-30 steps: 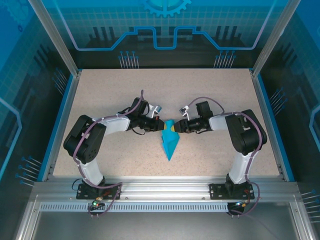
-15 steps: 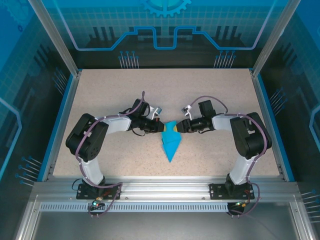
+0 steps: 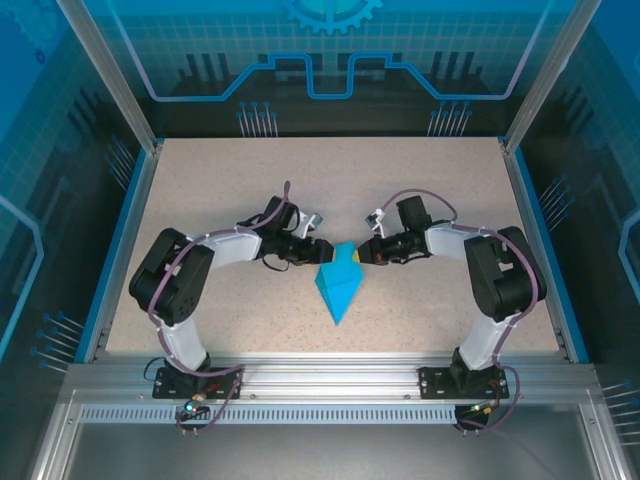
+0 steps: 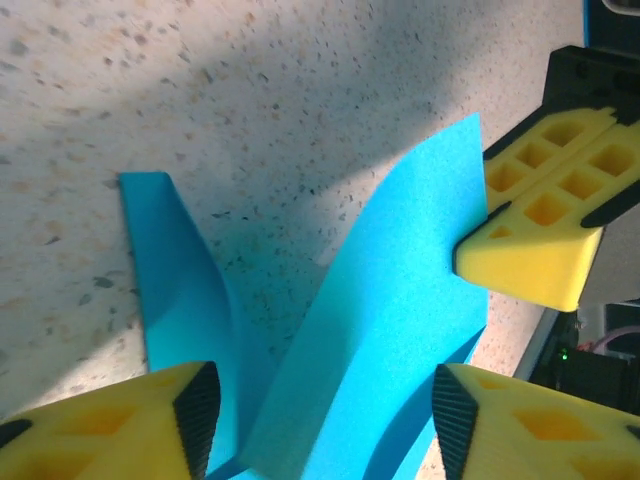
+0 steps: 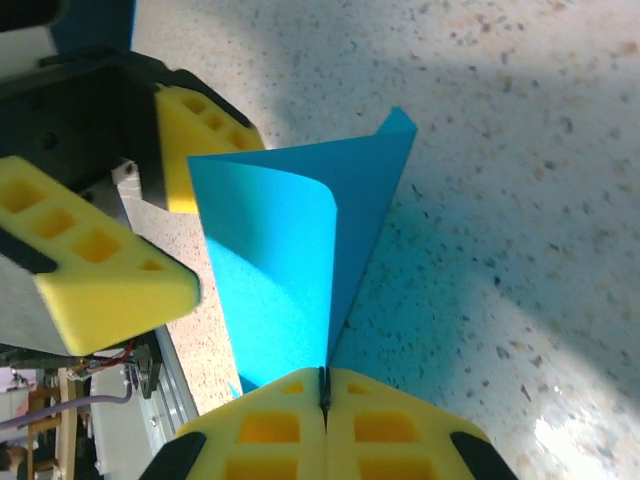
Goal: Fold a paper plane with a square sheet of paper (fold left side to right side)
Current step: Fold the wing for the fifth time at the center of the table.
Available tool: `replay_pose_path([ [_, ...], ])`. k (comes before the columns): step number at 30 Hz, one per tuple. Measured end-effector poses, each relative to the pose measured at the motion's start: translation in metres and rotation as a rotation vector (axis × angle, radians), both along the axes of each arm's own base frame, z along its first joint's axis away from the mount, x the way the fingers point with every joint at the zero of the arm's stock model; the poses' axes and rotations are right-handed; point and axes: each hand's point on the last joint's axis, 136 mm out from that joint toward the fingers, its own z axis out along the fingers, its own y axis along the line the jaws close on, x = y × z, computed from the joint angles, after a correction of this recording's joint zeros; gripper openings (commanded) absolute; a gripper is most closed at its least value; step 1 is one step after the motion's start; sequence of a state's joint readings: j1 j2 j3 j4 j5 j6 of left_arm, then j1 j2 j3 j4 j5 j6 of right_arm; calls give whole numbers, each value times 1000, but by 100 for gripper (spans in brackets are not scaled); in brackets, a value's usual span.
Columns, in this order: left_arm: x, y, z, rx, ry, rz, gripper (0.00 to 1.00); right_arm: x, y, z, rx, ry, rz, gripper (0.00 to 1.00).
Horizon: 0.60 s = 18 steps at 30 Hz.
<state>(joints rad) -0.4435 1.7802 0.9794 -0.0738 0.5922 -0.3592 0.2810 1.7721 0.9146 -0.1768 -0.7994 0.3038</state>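
The paper plane (image 3: 338, 285) lies mid-table with its sharp tip toward the arm bases and its wide end between the two grippers. One flap stands up, curled, while another layer lies flat on the speckled table (image 3: 200, 190). The right gripper (image 5: 323, 385) has its yellow pads pressed together on the raised flap's edge. The left gripper (image 4: 325, 415) has its jaws apart, with the flap rising between its fingers, unpinched.

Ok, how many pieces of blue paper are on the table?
1. The paper lies in the middle of the table, the right jaws shut on its far end, the left jaws open around a raised flap. No other seems hidden.
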Motion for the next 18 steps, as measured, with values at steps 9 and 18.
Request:
replay_pose_path([
  [9,-4,22,57,135,-207,51,68,-10,5,2,-101,111,-90,0],
  [18,-81,-17,58,314,-302,-130,70,-14,21,5,-190,208,-197,0],
])
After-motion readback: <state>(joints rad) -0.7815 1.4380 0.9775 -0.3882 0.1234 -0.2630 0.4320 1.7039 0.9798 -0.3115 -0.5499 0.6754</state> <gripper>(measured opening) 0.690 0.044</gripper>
